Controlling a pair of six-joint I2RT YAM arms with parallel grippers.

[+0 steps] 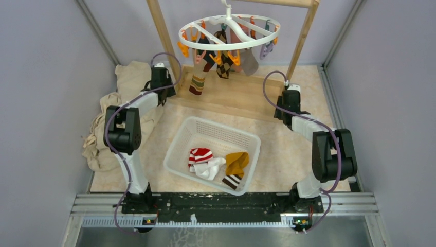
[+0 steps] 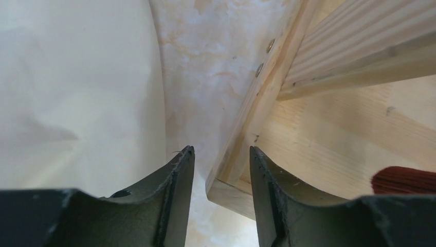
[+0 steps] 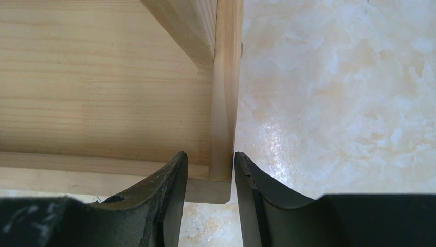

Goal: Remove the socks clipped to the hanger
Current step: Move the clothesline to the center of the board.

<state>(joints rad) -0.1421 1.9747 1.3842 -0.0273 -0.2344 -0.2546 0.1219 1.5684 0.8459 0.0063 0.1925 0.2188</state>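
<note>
The white ring hanger (image 1: 226, 32) hangs from the wooden frame at the back. Several socks hang clipped to it: a brown argyle one (image 1: 198, 78), a striped, multicoloured one (image 1: 222, 66) and a grey one (image 1: 250, 60). A red-white striped sock (image 1: 199, 154), a white sock (image 1: 211, 168) and a mustard sock (image 1: 237, 163) lie in the basket. My left gripper (image 1: 165, 88) (image 2: 221, 149) is open and empty, low over the frame base's front left corner. A dark red sock cuff (image 2: 403, 180) shows at the right edge of the left wrist view. My right gripper (image 1: 288, 103) (image 3: 210, 153) is open and empty over the base's front right corner.
The white perforated basket (image 1: 177, 149) stands in the middle between the arms. The wooden frame's base (image 1: 236, 95) (image 2: 329, 128) (image 3: 103, 77) and its two posts stand behind it. A crumpled beige cloth (image 1: 121, 103) (image 2: 77, 92) lies at the left beside the left arm.
</note>
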